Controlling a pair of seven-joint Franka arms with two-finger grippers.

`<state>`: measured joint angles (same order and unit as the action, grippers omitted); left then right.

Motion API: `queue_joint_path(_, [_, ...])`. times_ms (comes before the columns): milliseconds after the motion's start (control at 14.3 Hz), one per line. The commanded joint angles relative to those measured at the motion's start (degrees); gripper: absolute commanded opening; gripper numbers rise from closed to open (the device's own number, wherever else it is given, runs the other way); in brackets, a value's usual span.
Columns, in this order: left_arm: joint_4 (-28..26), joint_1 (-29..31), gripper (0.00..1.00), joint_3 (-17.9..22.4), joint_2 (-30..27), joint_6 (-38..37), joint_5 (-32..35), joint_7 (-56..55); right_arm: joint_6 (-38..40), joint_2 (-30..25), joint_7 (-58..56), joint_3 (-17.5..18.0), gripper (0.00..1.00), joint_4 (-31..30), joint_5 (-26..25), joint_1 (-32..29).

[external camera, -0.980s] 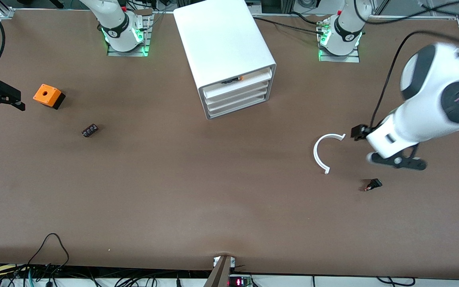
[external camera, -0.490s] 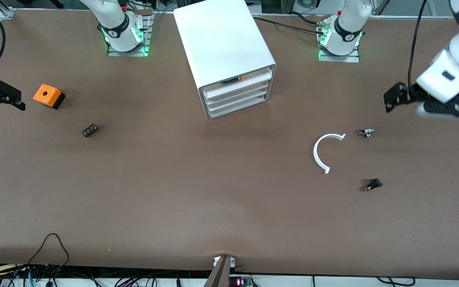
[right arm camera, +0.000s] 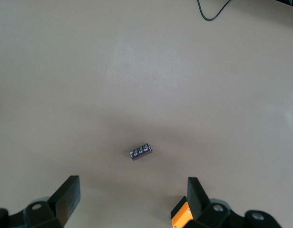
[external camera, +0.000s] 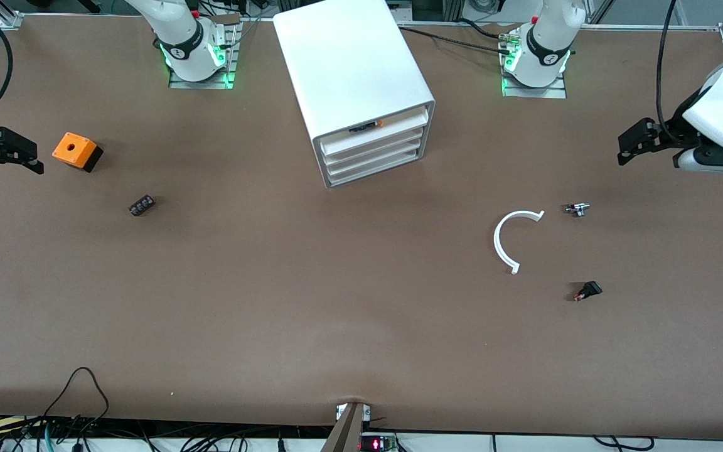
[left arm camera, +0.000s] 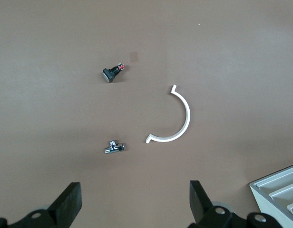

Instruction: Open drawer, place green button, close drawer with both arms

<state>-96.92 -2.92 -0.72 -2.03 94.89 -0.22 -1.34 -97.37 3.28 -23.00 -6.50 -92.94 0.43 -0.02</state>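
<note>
The white cabinet (external camera: 361,81) stands between the two arm bases, with its stacked white drawers (external camera: 374,157) all shut. A tiny silver-and-black part, seemingly the button (external camera: 577,209), lies on its side on the table toward the left arm's end; it also shows in the left wrist view (left arm camera: 114,147). No green shows on it. My left gripper (external camera: 631,143) is open and empty, up in the air at the table's left-arm end, apart from the button (left arm camera: 134,199). My right gripper (external camera: 26,157) is open and empty at the right arm's end (right arm camera: 132,194), and that arm waits.
A white C-shaped ring (external camera: 506,242) lies beside the button. A small black switch with a red end (external camera: 588,290) lies nearer the front camera. An orange cube with a hole (external camera: 74,150) and a small black part (external camera: 142,205) lie near the right gripper. The cabinet's top level holds a black-and-orange item (external camera: 366,126).
My left arm has risen and swung away from above the ring toward its end of the table, uncovering the button on the table. The right arm has barely moved.
</note>
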Motion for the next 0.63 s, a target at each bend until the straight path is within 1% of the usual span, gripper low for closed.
queue_joint_path(0, [1.4,-0.8,1.00,0.5,1.3,-0.7,-0.8,1.2,0.1,-0.6,-0.8,0.4,1.00,-0.7,0.4,-0.6])
queue_joint_path(210, [3.2,-0.9,1.00,0.5,2.6,-1.1,-0.7,1.2,0.1,-0.6,-0.6,0.3,1.00,-0.6,0.5,-0.6])
queue_joint_path(420, [3.5,-0.9,1.00,0.5,2.7,-2.3,0.2,1.3,0.1,-0.3,-0.8,0.3,1.00,0.0,0.4,-0.7])
queue_joint_path(560, [3.6,-1.2,1.00,-0.2,2.8,-2.2,1.3,1.3,0.2,0.1,-0.8,0.3,1.00,0.0,0.4,-0.7])
